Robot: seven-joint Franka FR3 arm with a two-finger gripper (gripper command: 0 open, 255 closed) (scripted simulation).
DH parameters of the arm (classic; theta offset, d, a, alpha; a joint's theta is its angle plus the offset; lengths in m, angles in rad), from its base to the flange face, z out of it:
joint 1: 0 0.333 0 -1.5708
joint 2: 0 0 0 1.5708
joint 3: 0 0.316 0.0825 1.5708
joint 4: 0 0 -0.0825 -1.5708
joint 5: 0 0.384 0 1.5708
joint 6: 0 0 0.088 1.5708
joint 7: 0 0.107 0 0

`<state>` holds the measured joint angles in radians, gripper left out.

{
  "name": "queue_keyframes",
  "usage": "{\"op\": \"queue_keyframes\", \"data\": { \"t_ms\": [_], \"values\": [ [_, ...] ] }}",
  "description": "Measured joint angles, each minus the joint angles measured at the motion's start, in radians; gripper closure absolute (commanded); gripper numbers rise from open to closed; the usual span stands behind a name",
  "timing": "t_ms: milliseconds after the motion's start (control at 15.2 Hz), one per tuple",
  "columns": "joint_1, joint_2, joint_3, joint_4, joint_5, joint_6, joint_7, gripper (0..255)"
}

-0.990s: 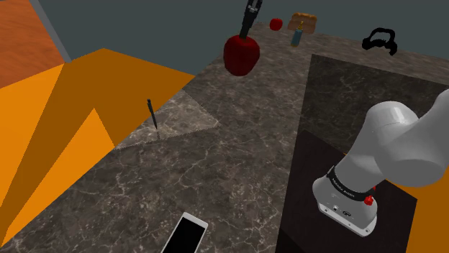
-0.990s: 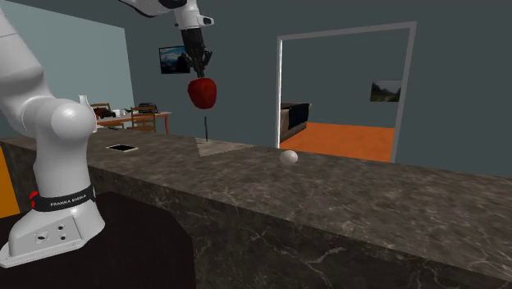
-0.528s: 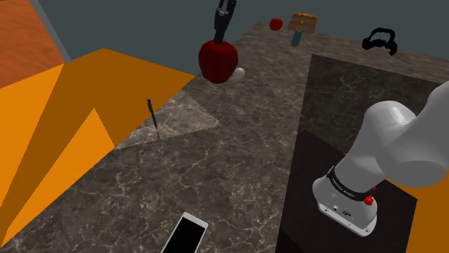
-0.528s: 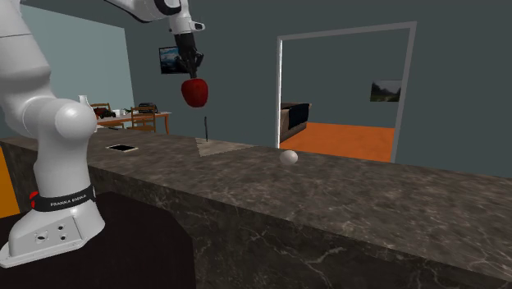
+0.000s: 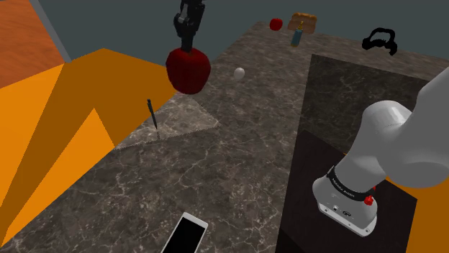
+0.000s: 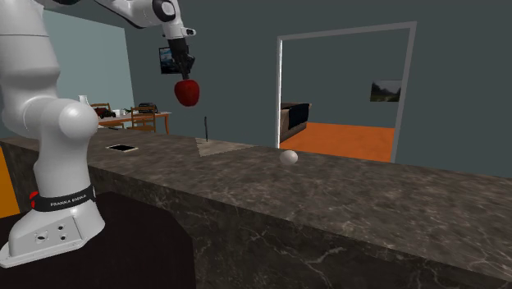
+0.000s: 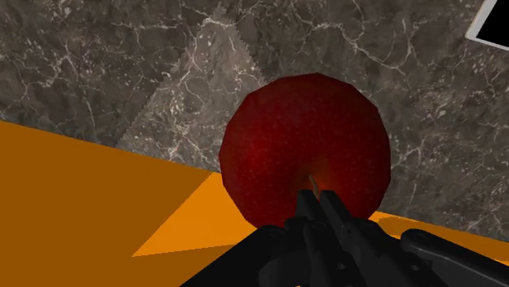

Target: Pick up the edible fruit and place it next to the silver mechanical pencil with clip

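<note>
A dark red apple hangs in the air above the marble counter, held by its stem in my black gripper, which is shut on it. The second exterior view has the apple under the gripper, well above the counter. In the wrist view the apple sits just past the closed fingertips. The pencil is a thin dark stick standing upright on a paler patch of the counter, below the apple and toward the shoulder view's left; it appears again, the pencil, in the second exterior view.
A small white ball rests on the counter. A phone lies near the front edge. A small red thing, a brown box and a black headset sit at the far end. Orange floor lies beyond the counter's edge.
The gripper has carried the apple toward the shoulder view's left and a little lower, closer to the pencil. The white ball it hid earlier has come into sight.
</note>
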<state>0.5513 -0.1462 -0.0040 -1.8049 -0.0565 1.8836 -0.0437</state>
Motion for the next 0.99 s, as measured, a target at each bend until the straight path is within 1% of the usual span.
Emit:
{"op": "queue_keyframes", "data": {
  "t_ms": [462,726,858,990],
  "values": [
    [0.061,0.198,0.073,0.230,-0.033,-0.042,0.138,255],
    [0.103,0.343,0.102,0.429,-0.062,-0.102,0.203,255],
    [0.110,0.356,0.106,0.426,-0.066,-0.088,0.216,255],
    [0.111,0.352,0.106,0.396,-0.067,-0.063,0.220,255]
  ]
}}
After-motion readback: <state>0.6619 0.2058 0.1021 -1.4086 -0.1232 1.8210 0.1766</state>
